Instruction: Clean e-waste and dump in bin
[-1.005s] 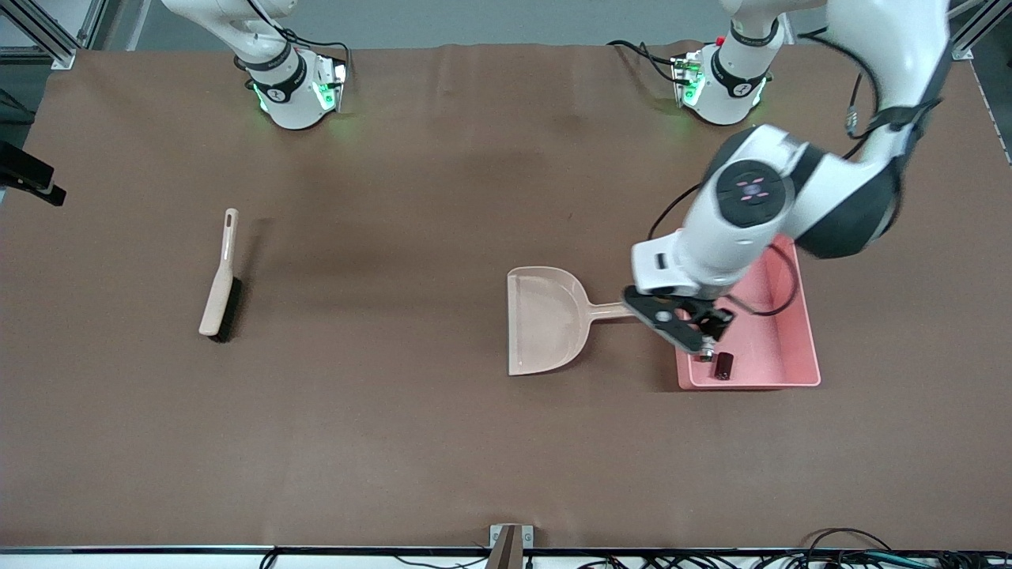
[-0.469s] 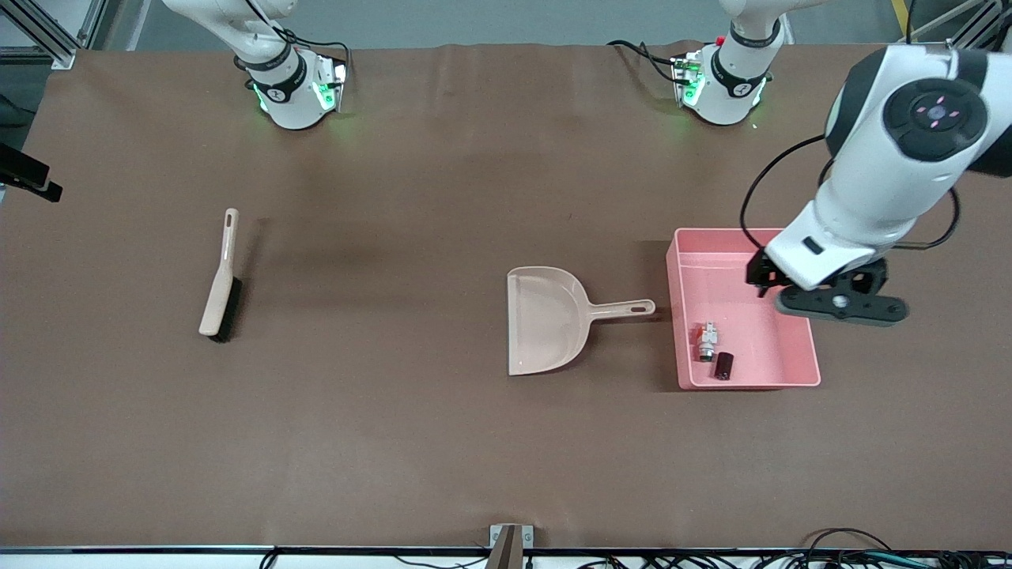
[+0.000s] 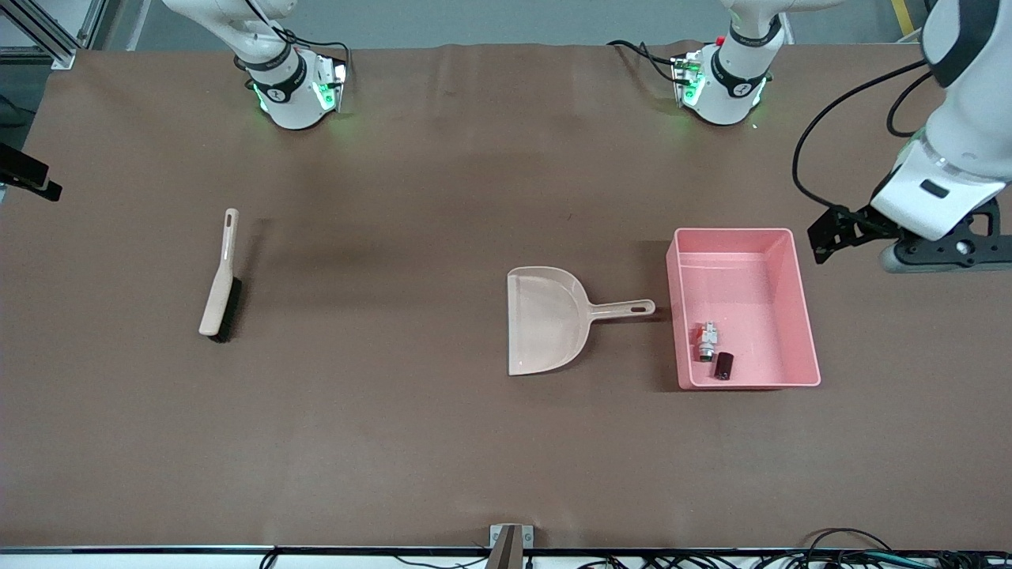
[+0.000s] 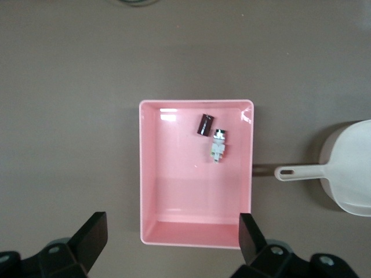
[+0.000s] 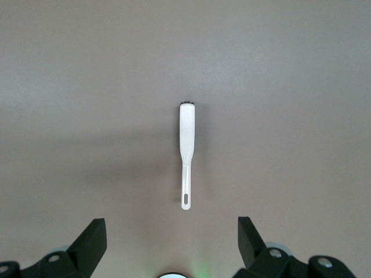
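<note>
Presently both pieces of e-waste lie inside the bin (image 3: pixel 798 316): the white-grey component (image 3: pixel 706 341) and the dark block (image 3: pixel 723 365) rest side by side on its floor, in the corner nearest the front camera and toward the dustpan (image 3: pixel 545 320). The dustpan sits flat on the table just beside the bin, its handle pointing at the bin wall without touching it. The brush (image 3: pixel 219 276) lies well apart, toward the right arm's end. The left gripper (image 4: pixel 171 234) hangs in the air with its fingers spread and nothing between them, over the table beside the bin at the left arm's end. The right gripper (image 5: pixel 171 234) hangs above the brush, likewise spread and empty. Judged risk is low: the task appears complete. Remaining hazards would be the left arm descending and clipping the bin rim, tipping it and spilling the pieces, or its trailing cable snagging the wall.
</note>
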You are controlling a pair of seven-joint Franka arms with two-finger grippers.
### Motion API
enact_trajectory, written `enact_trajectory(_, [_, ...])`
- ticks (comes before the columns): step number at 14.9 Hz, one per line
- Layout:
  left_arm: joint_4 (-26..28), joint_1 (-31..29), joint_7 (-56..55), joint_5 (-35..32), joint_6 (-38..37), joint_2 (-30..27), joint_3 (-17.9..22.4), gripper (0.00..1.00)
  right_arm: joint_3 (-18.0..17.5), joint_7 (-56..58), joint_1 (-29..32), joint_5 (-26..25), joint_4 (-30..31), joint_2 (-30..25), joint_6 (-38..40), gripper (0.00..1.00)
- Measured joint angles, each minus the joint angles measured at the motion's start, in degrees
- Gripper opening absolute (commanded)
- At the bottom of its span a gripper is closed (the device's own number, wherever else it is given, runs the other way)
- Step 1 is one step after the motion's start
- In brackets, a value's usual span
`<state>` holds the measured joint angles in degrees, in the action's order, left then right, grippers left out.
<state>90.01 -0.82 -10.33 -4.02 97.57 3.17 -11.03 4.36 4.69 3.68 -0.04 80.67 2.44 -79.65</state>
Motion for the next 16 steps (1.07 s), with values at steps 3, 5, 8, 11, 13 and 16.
enact_trajectory(3, [3.7,0.3,2.2,3.5,-0.8,-3.8,3.2,1.00,0.0,0.0,0.0,0.0,0.0,0.0,0.0,1.00])
enact_trajectory(5, [5.6,0.3,3.7,3.9,-3.0,-6.3,4.4,1.00,-0.1,0.0,0.0,0.0,0.0,0.0,0.0,1.00])
enact_trajectory(8, [6.9,0.7,4.3,4.0,-5.4,-8.8,4.6,1.00,-0.1,0.0,0.0,0.0,0.0,0.0,0.3,1.00])
enact_trajectory(11, [7.2,1.1,6.1,4.0,-5.7,-9.3,4.7,1.00,-0.1,0.0,0.0,0.0,0.0,0.0,0.4,1.00])
enact_trajectory(13, [7.2,1.1,6.6,4.0,-5.7,-9.3,5.2,1.00,-0.1,0.0,0.0,0.0,0.0,0.0,0.4,1.00])
enact_trajectory(16, [7.2,1.1,6.9,3.9,-5.7,-9.3,5.8,1.00,-0.1,0.0,0.0,0.0,0.0,0.0,0.4,1.00])
